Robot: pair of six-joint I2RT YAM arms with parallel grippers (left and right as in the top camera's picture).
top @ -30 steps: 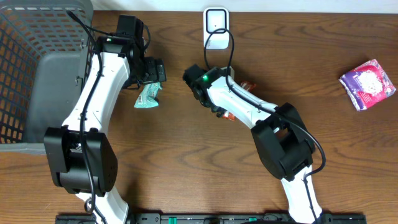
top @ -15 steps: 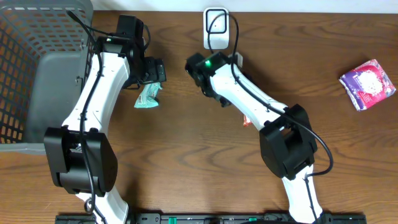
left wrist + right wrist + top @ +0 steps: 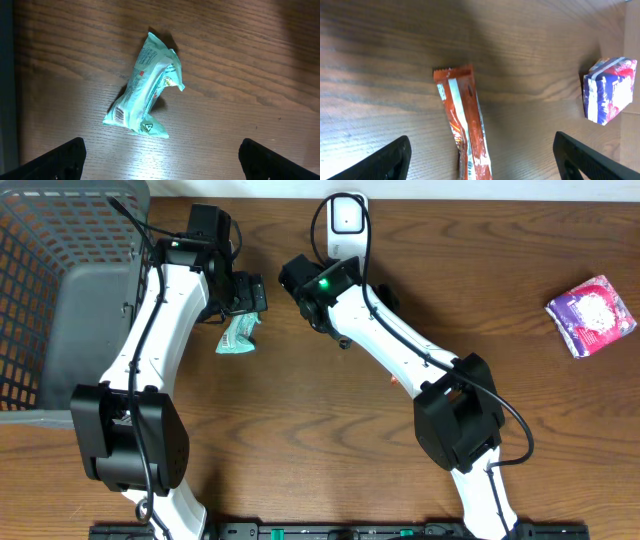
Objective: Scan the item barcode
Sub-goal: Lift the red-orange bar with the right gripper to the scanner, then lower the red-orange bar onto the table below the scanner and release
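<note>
Flat on the grained wooden table lies a crinkled mint-green foil packet beneath the left gripper, fingers wide apart. The right gripper gapes empty over a glossy orange-red bar wrapper.

Pale green packet lying crumpled on the wooden counter, barcode at its lower-left end; left gripper jaws spread wide, not touching it.

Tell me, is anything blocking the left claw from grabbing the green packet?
No, nothing visible. The left gripper hangs open right above the green packet, which lies alone on the bare wooden table with its barcode facing up.
</note>
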